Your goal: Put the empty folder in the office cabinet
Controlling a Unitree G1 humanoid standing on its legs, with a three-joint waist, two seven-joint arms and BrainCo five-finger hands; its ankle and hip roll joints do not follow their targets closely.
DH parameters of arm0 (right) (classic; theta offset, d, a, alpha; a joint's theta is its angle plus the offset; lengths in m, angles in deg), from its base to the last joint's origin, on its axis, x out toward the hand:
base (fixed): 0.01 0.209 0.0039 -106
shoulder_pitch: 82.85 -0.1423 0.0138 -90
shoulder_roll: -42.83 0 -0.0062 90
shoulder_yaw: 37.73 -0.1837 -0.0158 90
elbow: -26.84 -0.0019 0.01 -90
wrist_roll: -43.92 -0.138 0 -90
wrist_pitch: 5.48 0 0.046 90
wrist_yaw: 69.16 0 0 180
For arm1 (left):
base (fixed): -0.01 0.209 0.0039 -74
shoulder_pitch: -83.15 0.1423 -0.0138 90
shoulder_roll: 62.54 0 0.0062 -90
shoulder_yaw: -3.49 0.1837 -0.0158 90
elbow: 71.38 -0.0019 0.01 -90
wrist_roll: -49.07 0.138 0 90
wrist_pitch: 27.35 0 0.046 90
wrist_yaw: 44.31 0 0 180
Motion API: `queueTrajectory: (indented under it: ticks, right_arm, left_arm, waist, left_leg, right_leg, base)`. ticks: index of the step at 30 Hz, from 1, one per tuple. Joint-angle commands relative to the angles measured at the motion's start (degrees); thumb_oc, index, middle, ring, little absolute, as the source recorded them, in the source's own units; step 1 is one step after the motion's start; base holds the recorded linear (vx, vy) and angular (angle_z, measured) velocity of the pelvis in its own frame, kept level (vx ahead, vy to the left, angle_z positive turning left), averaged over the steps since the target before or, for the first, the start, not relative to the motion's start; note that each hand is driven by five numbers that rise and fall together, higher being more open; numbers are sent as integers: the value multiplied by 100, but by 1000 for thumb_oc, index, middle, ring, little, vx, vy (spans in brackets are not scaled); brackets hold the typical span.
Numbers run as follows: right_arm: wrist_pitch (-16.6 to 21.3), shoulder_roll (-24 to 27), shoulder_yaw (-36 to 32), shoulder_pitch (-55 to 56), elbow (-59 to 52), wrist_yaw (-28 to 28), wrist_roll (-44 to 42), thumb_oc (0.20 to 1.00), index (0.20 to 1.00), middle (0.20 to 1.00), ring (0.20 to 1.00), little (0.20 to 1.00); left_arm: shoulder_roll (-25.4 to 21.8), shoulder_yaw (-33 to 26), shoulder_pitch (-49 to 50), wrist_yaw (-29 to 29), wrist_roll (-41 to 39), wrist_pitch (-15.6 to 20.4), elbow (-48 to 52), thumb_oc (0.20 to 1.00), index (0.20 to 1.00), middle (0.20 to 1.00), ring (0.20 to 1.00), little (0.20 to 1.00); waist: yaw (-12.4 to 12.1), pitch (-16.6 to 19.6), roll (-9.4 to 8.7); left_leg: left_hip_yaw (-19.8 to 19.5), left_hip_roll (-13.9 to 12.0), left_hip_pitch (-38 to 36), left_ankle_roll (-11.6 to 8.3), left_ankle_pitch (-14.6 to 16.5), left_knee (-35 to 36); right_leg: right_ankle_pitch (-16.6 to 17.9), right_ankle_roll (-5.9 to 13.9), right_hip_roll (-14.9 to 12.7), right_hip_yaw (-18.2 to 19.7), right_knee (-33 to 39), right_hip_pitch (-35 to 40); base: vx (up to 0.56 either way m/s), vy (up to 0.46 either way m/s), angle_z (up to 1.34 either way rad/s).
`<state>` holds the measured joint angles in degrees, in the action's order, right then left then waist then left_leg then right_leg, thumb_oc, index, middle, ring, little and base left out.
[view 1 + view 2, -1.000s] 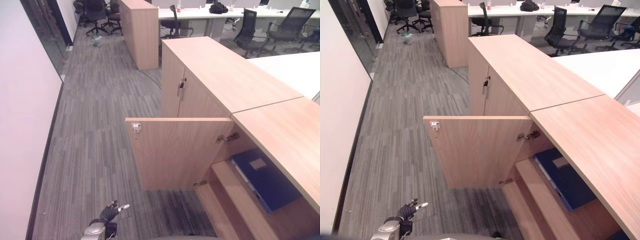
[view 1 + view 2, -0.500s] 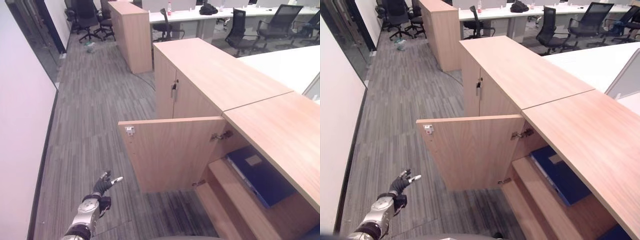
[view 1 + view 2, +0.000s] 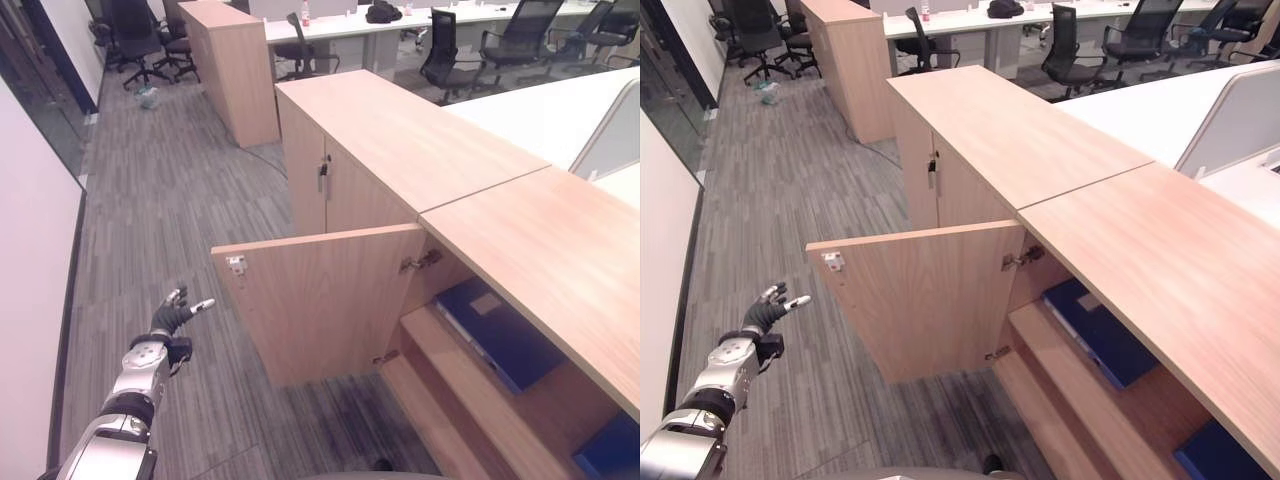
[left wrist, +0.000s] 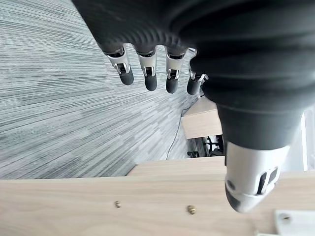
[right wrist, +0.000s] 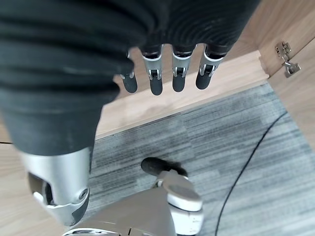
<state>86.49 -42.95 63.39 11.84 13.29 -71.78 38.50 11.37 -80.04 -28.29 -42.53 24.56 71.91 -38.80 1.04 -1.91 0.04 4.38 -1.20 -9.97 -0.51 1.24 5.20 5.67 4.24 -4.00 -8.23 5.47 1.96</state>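
Note:
A dark blue folder [image 3: 498, 333] lies flat on the upper shelf inside the wooden office cabinet [image 3: 540, 250]. The cabinet's door [image 3: 320, 305] stands swung wide open toward the carpet. My left hand [image 3: 176, 314] is raised over the carpet, a short way left of the door's free edge, with straight fingers and nothing in it. In the left wrist view the fingers [image 4: 147, 69] point past the door's edge [image 4: 98, 206]. My right hand [image 5: 156, 73] hangs open and empty by the cabinet's base board [image 5: 167, 105].
Another blue item [image 3: 612, 455] sits on the upper shelf at the right. A closed cabinet [image 3: 330, 180] adjoins the open one, and a tall cabinet [image 3: 235, 70] stands further back. Office chairs [image 3: 445, 50] and desks lie beyond. A white wall [image 3: 30, 260] runs along the left.
My left arm has lifted and stretched forward, bringing the hand up toward the door's free edge. The camera has shifted, so the cabinet sits differently in view. The folder has not moved.

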Motion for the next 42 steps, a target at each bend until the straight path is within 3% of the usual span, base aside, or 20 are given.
queueTrajectory:
  ticks: [1, 13, 17, 18, 25, 34, 42]
  right_arm:
    - [23, 199, 315, -173, 183, -60, 104, 1000, 1000, 1000, 1000, 1000]
    - [17, 219, 343, -182, 48, -133, 62, 1000, 1000, 1000, 1000, 1000]
    - [36, 204, 392, -218, -11, -127, 34, 1000, 1000, 1000, 1000, 1000]
    - [30, 184, 429, -219, -3, -135, 53, 1000, 1000, 1000, 1000, 1000]
    - [13, 170, 525, -249, -19, -137, 167, 1000, 1000, 1000, 1000, 1000]
    - [16, 140, 595, -214, -112, -156, 214, 1000, 1000, 1000, 1000, 1000]
    - [11, 35, 423, -185, -76, -134, 142, 1000, 1000, 1000, 1000, 1000]
  left_arm:
    - [-326, -37, -764, 41, -145, 269, -466, 1000, 1000, 1000, 1000, 1000]
    - [-465, 353, -1463, 146, -29, 231, -775, 1000, 1000, 1000, 1000, 1000]
    - [-520, 425, -1633, 164, -46, 217, -809, 1000, 1000, 1000, 1000, 1000]
    - [-527, 494, -1692, 179, -20, 224, -788, 1000, 1000, 1000, 1000, 1000]
    - [-426, 782, -1885, 235, 81, 223, -645, 1000, 1000, 1000, 1000, 1000]
    - [-134, 1283, -1969, 383, 356, 217, -324, 1000, 1000, 1000, 1000, 1000]
    - [461, 1835, -1025, 639, 649, 211, 1113, 1000, 1000, 1000, 1000, 1000]
  waist:
    - [117, 100, -98]
    - [296, 91, -242]
    - [334, 72, -344]
    - [346, 75, -439]
    - [384, 48, -580]
    - [426, 49, -592]
    - [263, -57, -482]
  left_leg:
    - [125, -176, 315, -415, 52, -20]
    - [286, -218, 331, -400, 101, -20]
    - [401, -257, 330, -387, 121, -20]
    - [470, -294, 310, -385, 146, -20]
    - [636, -330, 189, -348, 226, -20]
    - [636, -288, 102, -324, 311, -20]
    - [404, -180, 181, -256, 311, -20]
  right_leg:
    - [-606, 580, -285, -39, -47, 651]
    - [-545, 617, -273, 156, -75, 511]
    - [-501, 623, -222, 283, -99, 412]
    - [-477, 639, -201, 342, -103, 392]
    - [-456, 661, -156, 518, -138, 366]
    - [-495, 670, -186, 473, -141, 425]
    - [-535, 648, -283, 261, -178, 473]
  base:
    - [26, 25, -4]
    - [16, 21, -9]
    - [15, -3, -20]
    - [36, -16, -27]
    - [44, 0, -22]
    - [24, 16, -4]
    - [-12, 29, 10]
